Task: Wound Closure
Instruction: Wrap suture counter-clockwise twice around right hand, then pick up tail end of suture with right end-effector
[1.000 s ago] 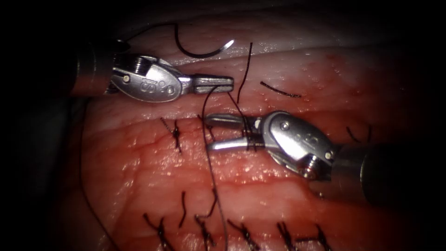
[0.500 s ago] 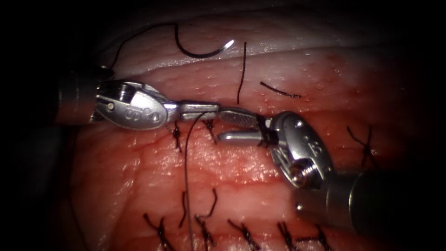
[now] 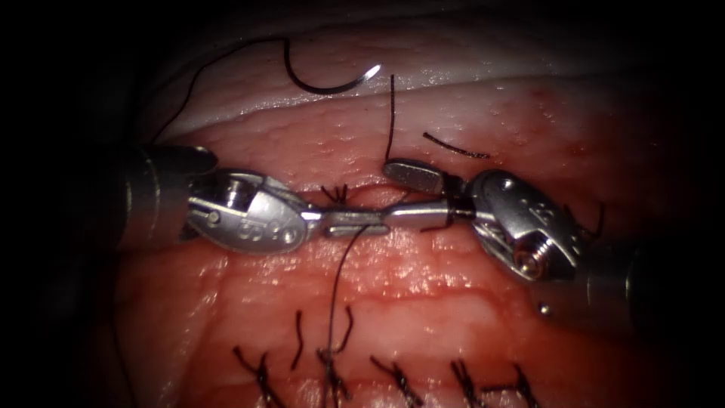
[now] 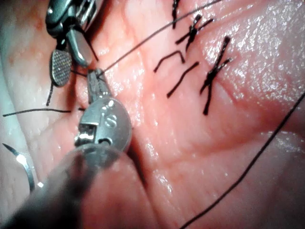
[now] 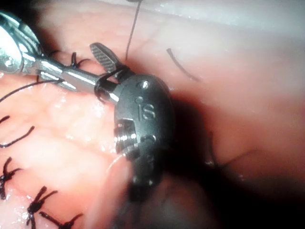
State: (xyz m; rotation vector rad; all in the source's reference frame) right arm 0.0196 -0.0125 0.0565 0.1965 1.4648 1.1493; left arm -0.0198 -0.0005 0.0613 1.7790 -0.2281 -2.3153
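The left end effector (image 3: 355, 221) comes in from nine o'clock with its jaws closed on the thread (image 3: 337, 283), which runs down toward six o'clock across the tissue (image 3: 423, 295). The right end effector (image 3: 404, 193) enters from three o'clock with its jaws spread wide and holding nothing; its upper jaw is raised and its lower jaw lies against the left tool's tip. A second strand rises from beside the upper jaw toward twelve o'clock. The needle (image 3: 325, 85) lies free on the pale upper edge of the tissue at about eleven o'clock, not in the tissue and well apart from both tools. A cut end of thread (image 3: 455, 147) lies near one o'clock. Tied stitches (image 3: 396, 381) line the six o'clock edge.

In the left wrist view the left end effector (image 4: 96, 78) pinches the thread (image 4: 157, 33).
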